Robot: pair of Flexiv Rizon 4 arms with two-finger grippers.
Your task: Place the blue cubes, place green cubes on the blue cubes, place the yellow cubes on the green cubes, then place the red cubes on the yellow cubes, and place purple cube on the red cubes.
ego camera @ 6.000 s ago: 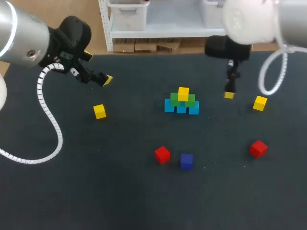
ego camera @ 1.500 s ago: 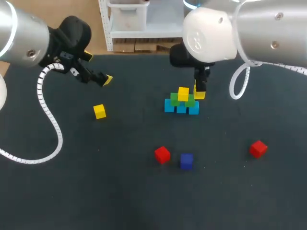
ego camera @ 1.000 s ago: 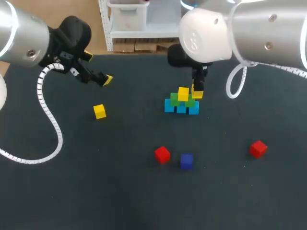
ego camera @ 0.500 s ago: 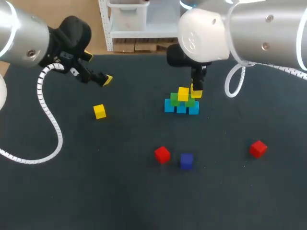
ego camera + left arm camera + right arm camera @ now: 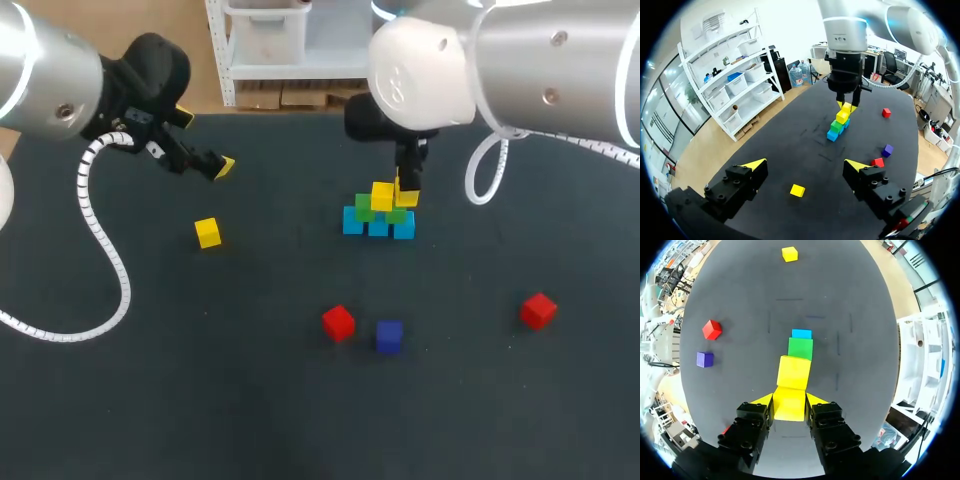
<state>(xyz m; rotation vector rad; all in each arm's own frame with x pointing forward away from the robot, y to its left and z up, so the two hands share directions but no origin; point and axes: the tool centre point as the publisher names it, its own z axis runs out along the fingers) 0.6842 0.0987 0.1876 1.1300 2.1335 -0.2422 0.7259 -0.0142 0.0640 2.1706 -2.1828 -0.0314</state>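
A small pyramid stands mid-table: three blue cubes [image 5: 352, 222] in a row, two green cubes [image 5: 365, 207] on them, and one yellow cube [image 5: 381, 196] on the greens. My right gripper [image 5: 406, 186] is shut on a second yellow cube [image 5: 408, 198], held close beside the placed one, over the right-hand green cube. In the right wrist view the held yellow cube [image 5: 789, 407] sits between the fingers, with the placed yellow [image 5: 794, 372], green [image 5: 800, 348] and blue [image 5: 801, 333] ahead. My left gripper [image 5: 218, 165] hangs open and empty at the back left.
A loose yellow cube [image 5: 207, 233] lies left of the pyramid. Near the front sit a red cube [image 5: 338, 322] and a purple cube [image 5: 389, 336]; another red cube [image 5: 539, 310] lies to the right. The dark table [image 5: 200, 400] stretches wide in front.
My right gripper has carried the yellow cube in from the right and has edged a little further left toward the pyramid. The left arm has not moved.
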